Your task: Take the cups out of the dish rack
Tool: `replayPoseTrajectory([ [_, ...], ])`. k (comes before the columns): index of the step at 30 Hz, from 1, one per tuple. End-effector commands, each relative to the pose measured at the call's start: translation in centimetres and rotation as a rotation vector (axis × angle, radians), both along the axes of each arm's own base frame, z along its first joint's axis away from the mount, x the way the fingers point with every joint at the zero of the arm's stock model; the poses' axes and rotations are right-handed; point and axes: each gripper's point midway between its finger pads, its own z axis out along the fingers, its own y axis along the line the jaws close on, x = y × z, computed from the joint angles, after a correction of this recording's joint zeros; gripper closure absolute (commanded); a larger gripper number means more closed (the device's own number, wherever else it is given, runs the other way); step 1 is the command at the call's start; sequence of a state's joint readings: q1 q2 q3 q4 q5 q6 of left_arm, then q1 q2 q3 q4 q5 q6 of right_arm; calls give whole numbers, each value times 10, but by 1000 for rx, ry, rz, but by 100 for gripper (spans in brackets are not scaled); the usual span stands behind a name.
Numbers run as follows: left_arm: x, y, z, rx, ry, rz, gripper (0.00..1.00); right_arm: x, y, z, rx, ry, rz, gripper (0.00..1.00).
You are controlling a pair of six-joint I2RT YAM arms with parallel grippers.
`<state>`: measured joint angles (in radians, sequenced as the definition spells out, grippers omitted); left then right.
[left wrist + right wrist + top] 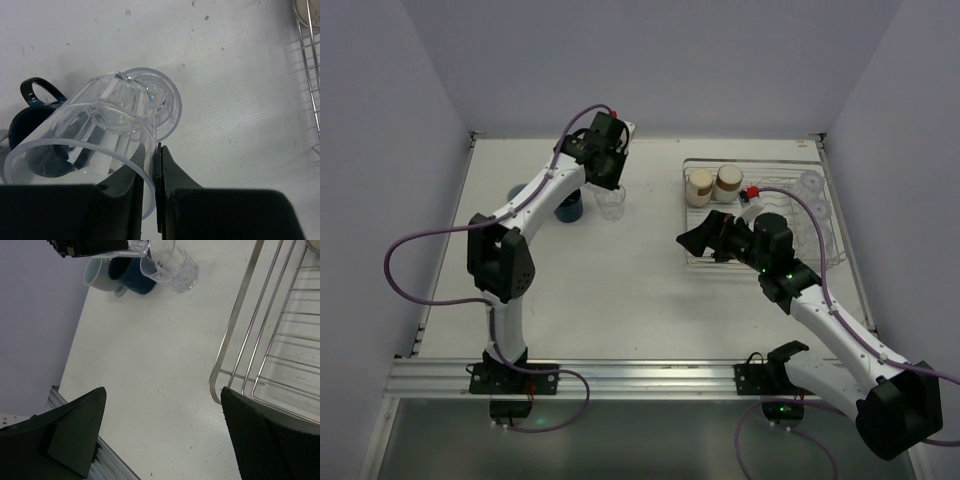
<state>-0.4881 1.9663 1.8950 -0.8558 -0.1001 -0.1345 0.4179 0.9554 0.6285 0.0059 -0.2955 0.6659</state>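
My left gripper is shut on the rim wall of a clear glass tumbler, one finger inside and one outside, and holds it tilted. A second clear tumbler stands on the table just behind it. The dark navy mug and the light blue-grey mug stand to its left. The silver wire dish rack holds two brown cups with cream tops and clear tumblers. My right gripper is open and empty over the rack's left edge.
Walls close the table on the left, back and right. An aluminium rail runs along the near edge. The rack's near-left corner lies just under my right gripper's finger. Bare table lies between the mugs and the rack.
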Motion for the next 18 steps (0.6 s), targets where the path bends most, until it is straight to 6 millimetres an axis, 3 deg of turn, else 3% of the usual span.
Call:
replayPoseTrajectory([
  [1,-5,-10,2,24,12,-66,100,6,-3,14,-14,-55,-19,1],
  [13,-6,-16,-28,46,67,-89,99,8,-2,10,-17,-41,-18,1],
  [18,-4,-14,-39,74,79,-83,82,10,-3,8,-22,-34,-29,1],
])
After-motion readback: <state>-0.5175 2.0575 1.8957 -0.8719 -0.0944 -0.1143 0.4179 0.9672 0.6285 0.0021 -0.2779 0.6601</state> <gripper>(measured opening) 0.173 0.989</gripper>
